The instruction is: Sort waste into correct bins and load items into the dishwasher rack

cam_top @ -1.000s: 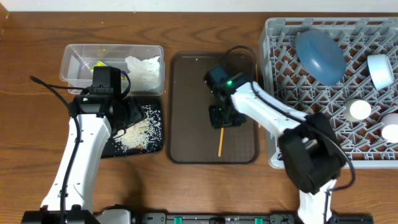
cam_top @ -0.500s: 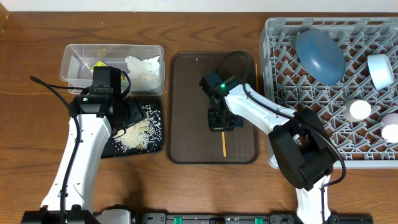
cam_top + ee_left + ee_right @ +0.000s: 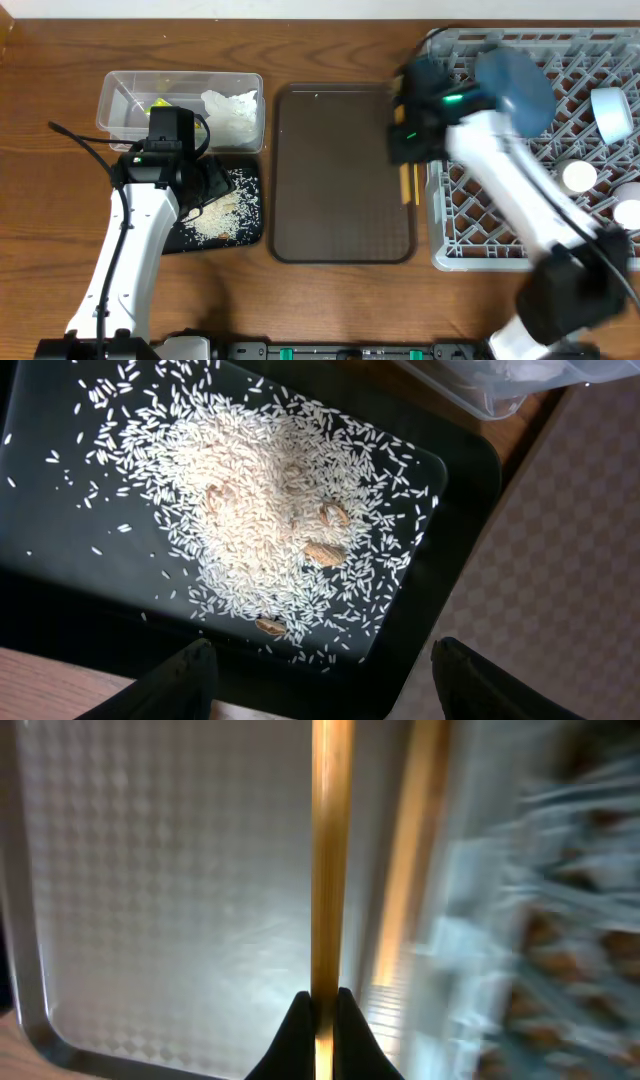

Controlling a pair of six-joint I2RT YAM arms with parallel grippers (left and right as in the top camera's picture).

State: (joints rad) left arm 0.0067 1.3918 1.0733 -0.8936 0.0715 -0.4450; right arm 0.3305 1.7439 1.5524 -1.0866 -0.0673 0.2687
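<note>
Item 1. We are listing the right tool [image 3: 318,1008]. Its jaws are pressing together on one wooden chopstick [image 3: 331,860], which is running straight out ahead of the fingertips. Beneath the tool we are seeing the brown serving tray [image 3: 150,870]. Off to the tool's right the grey dishwasher rack [image 3: 462,950] is showing, blurred. A second golden strip is lying just right of the held chopstick, and we are not able to tell what it is.

Item 2. We are listing the left tool [image 3: 325,652]. Its jaws are standing apart, holding nothing, and hovering above the black tray [image 3: 60,570]. The rice scraps [image 3: 260,500] are lying heaped in that tray just ahead of the fingertips, with a few brown bits among them. The clear tub [image 3: 500,385] is sitting further ahead and to the right.

Item 3. From overhead we are noting the snack wrapper [image 3: 158,105] and tissue [image 3: 230,108] lying inside the clear tub, beyond the left tool. The blue plate [image 3: 512,85] is leaning in the rack just beside the right tool. Everything is resting on the wooden table [image 3: 60,60].
</note>
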